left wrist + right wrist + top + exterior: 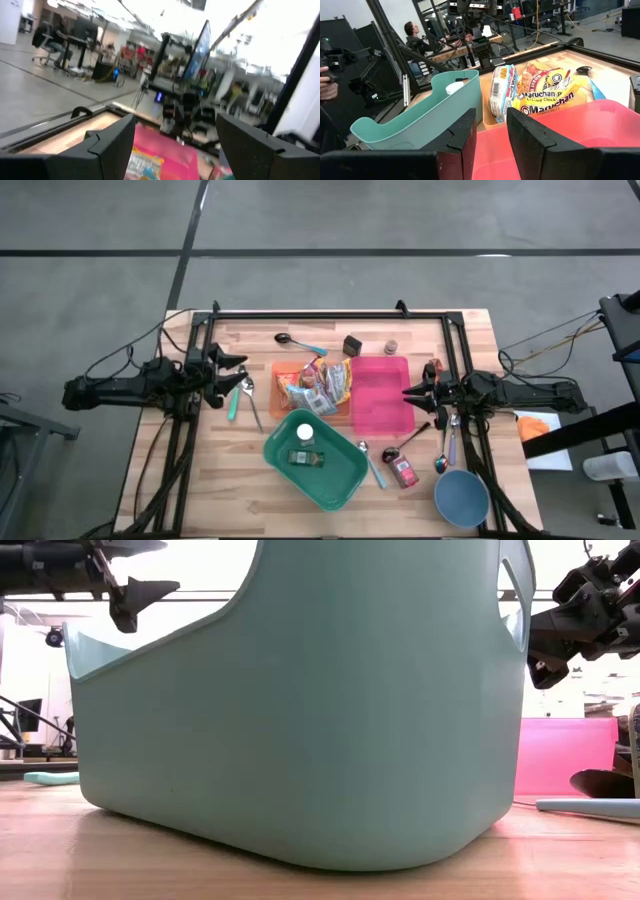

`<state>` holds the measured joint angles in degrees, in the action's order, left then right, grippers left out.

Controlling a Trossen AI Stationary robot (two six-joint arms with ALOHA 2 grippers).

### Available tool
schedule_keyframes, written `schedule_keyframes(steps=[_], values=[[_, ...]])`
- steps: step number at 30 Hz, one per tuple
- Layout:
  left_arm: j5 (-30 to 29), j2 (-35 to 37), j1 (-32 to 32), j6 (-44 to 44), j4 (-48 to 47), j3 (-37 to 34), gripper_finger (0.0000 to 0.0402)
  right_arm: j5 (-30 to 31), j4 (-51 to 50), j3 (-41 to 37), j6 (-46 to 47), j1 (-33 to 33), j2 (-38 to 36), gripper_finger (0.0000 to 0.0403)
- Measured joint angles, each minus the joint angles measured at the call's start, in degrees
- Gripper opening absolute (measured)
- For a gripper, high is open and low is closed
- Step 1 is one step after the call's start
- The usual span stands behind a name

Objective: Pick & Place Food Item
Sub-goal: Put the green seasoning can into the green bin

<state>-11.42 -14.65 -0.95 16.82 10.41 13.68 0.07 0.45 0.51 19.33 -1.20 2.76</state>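
Several ramen packets (320,385) (540,95) stand leaning in an orange tray (280,370) at the table's middle. A pink tray (385,415) (580,120) lies right of it. A teal bin (340,485) (420,125) (300,720) sits nearer the front, holding a small green bottle (305,457) and a white round thing (305,433). My left gripper (240,370) (175,125) hovers level and open, left of the orange tray. My right gripper (407,392) (491,117) hovers level at the pink tray's right edge, with a narrow gap and nothing between its fingers.
Spoons (295,340) (372,462), a teal-handled utensil (235,395), a dark block (352,343), a small jar (392,346), a red can (405,470) and a blue bowl (462,498) lie around the trays. A person (412,30) sits beyond the table.
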Motion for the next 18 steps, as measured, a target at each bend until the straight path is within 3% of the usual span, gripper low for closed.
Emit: schedule_keyframes(steps=[4, 11, 18], values=[[-0.4, -7.5, -0.8, -0.4, -12.1, 8.1, 0.0281, 0.0, 0.0, 0.0, 0.0, 0.0, 0.0, 0.0107], [1.3, -30.0, -8.5, -5.8, -27.9, 26.9, 0.0281, 0.0, 0.0, 0.0, 0.0, 0.0, 0.0, 0.0107], [15.2, -52.2, -18.8, -19.8, -31.5, 45.9, 0.0281, 0.0, 0.0, 0.0, 0.0, 0.0, 0.0, 0.0107]])
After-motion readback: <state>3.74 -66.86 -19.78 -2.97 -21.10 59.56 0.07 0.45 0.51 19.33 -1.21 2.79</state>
